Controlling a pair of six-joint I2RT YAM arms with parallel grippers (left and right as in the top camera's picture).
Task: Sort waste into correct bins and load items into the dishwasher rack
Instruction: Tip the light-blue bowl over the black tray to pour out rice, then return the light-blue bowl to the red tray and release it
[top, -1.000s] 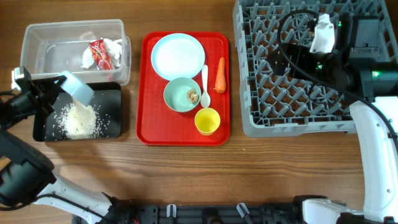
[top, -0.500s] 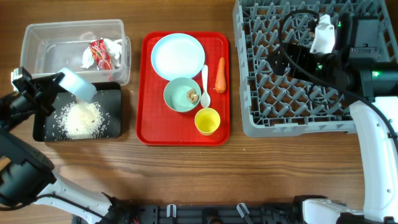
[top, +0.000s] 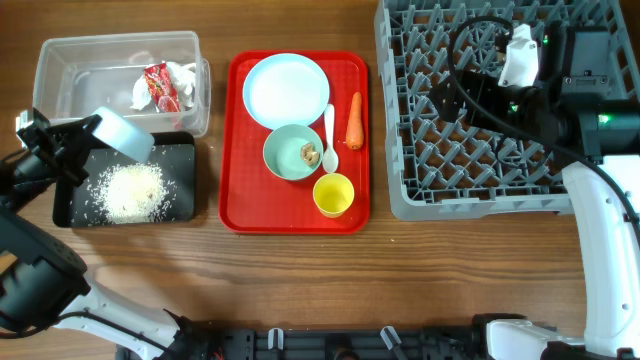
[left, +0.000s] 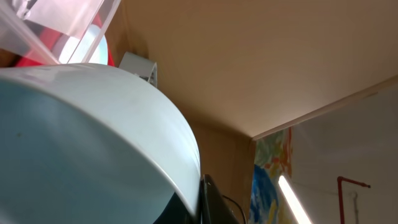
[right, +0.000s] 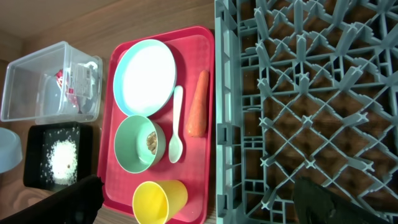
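Observation:
My left gripper (top: 92, 138) is shut on the pale blue bowl (top: 122, 134), held tilted over the black tub (top: 180, 200), where loose rice (top: 130, 190) lies. In the left wrist view the bowl (left: 93, 137) fills the lower left of the frame. The clear tub (top: 70, 70) holds the red-and-white wrapper (top: 160, 85) and the tissue (top: 140, 95). On the red tray (top: 240, 215) are the plate (top: 286, 90), the mint-green bowl (top: 285, 158) with a brown scrap (top: 309, 152), the spoon (top: 329, 135), the carrot (top: 354, 120) and the yellow cup (top: 333, 194). My right gripper (right: 199, 202) is open and empty above the rack (top: 500, 190).
The grey rack (right: 311, 93) fills the right side and holds no dishes. The tray sits between the two tubs and the rack. Bare wooden table (top: 300, 280) runs along the front edge.
My left gripper with the blue bowl has risen slightly and turned a little, over the black tub. The right arm has not moved.

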